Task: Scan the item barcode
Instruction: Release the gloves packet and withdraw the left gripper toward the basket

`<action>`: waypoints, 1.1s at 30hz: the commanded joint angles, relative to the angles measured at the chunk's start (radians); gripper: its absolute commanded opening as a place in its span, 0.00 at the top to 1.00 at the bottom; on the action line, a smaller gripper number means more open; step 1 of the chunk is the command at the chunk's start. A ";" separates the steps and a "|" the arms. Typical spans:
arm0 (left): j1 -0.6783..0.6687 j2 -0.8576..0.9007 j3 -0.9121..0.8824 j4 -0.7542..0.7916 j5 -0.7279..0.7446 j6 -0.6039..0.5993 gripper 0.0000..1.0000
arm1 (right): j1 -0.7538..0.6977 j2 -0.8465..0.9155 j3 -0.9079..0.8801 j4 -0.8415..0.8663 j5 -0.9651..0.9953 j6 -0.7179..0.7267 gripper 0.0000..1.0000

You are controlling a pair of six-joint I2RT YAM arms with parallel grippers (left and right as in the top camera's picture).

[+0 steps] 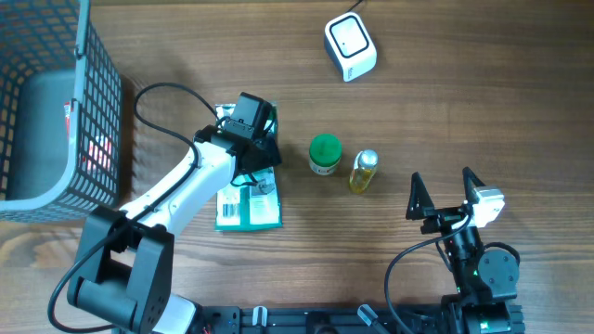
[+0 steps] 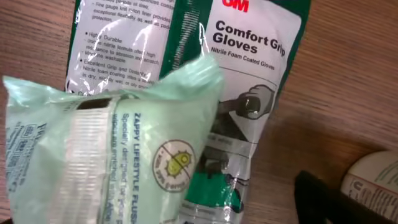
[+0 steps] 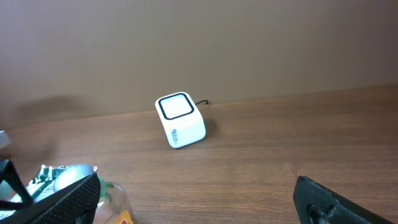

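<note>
The pale green crinkled plastic pouch [image 2: 118, 143], with printed text and a round yellow-green emblem, lay slantwise at the lower left of the left wrist view, overlapping the white-and-green gloves packet [image 2: 249, 74]. And up in the overhead's upper right, the small white cube scanner [image 1: 350, 46] sat upright, its dark-framed window facing up.

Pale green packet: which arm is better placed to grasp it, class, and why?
Probably left: the left gripper sits right over the packet on the glove pack, while the right gripper stands open beyond the jar and bottle.
</note>
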 commanded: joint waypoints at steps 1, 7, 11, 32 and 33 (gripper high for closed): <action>-0.002 0.006 0.000 0.003 -0.002 0.000 0.04 | 0.003 -0.006 -0.001 0.003 0.013 0.008 0.00; -0.002 0.006 0.000 0.003 -0.002 0.001 0.00 | 0.003 -0.006 -0.001 0.003 0.013 0.007 0.00; -0.002 0.006 0.000 0.002 -0.002 0.001 0.00 | 0.003 -0.006 -0.001 0.003 0.013 0.007 0.00; 0.196 -0.204 0.755 -0.241 -0.330 0.417 0.00 | 0.003 -0.006 -0.001 0.003 0.013 0.007 0.00; 0.237 -0.216 0.803 -0.234 -0.339 0.438 0.00 | 0.003 -0.006 -0.001 0.003 0.013 0.007 0.00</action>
